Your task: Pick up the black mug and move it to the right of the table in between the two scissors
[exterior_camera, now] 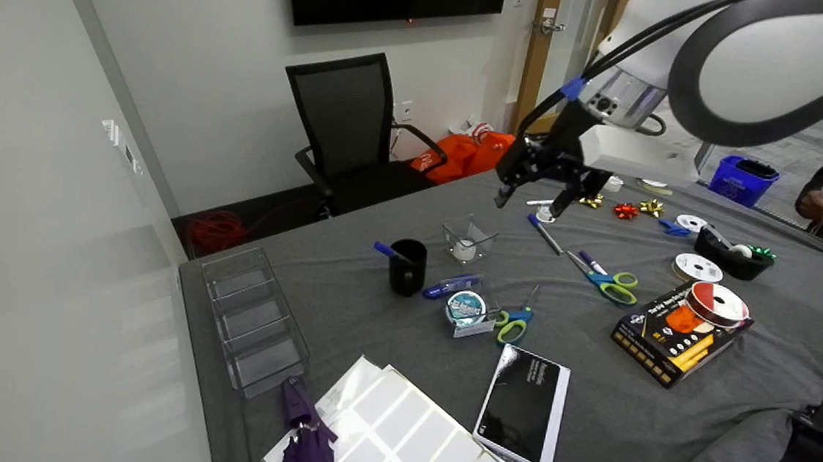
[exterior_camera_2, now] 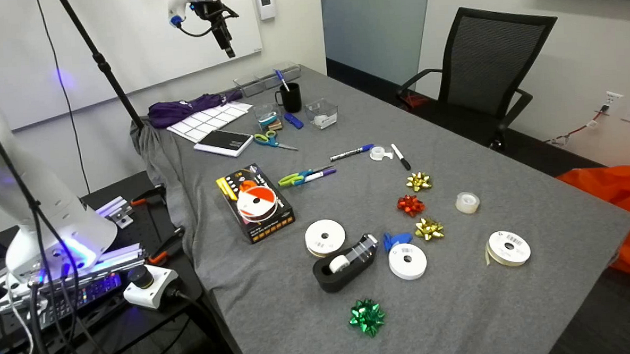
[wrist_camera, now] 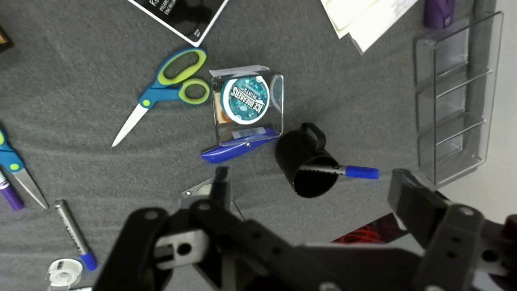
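The black mug [exterior_camera_2: 291, 99] stands upright over there on the grey-draped table [exterior_camera_2: 486, 318], upper middle of the frame in an exterior view, its long axis vertical, a blue-capped marker [exterior_camera_2: 281, 78] leaning in it, cap up. In the wrist view I see the mug just right of centre, handle [wrist_camera: 318, 136] towards upper right, mouth [wrist_camera: 317, 185] towards lower right. The gripper [exterior_camera: 527, 204] hangs above the table, fingers well apart. In an exterior view the nearer scissors [exterior_camera: 521, 315] lie right of the mug, the farther scissors [exterior_camera: 601, 278] right again.
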Robot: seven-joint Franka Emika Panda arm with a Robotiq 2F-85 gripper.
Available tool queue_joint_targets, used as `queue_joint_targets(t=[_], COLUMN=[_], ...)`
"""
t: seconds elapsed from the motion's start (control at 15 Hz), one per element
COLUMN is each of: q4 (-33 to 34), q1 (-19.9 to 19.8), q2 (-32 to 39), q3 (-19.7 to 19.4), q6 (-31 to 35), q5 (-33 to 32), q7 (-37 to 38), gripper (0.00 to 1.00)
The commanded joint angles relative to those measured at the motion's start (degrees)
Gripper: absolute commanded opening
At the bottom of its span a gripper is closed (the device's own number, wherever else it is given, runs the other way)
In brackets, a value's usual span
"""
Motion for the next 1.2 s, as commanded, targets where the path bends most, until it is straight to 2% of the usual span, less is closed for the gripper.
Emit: queue_joint_targets(t=[0.0, 0.2, 0.33, 0.47, 0.6, 0.67, 0.8, 1.07, 1.13], q4=[7.61, 15.48, 20.68, 25.45, 29.06, 23.96, 26.86, 28.05, 28.88], q1=[2.08, 5.78, 8.02, 9.39, 10.17, 9.7, 10.42, 10.53, 10.12], q2=[8.04, 13.72, 17.42, 21.09, 23.79, 20.17, 22.57, 23.36, 24.3], q3=[-1.7, -5.14, -6.62, -7.09, -7.28, -7.33, -7.66, -7.8, -7.12], q6=[0.81, -6.01, -11.56, -16.05, -18.34, -15.06, -16.22, -16.88, -17.7], q5=[-12.41, -27.66, -33.23, -34.27, -32.66, -32.51, -32.38, -32.34, -30.63], q7=[12.93, 23.98, 27.16, 27.28, 27.07, 26.6, 26.64, 26.62, 25.07], gripper=[1.0, 1.0, 1.0, 1.0, 1.0, 1.0, 1.0, 1.0, 1.0])
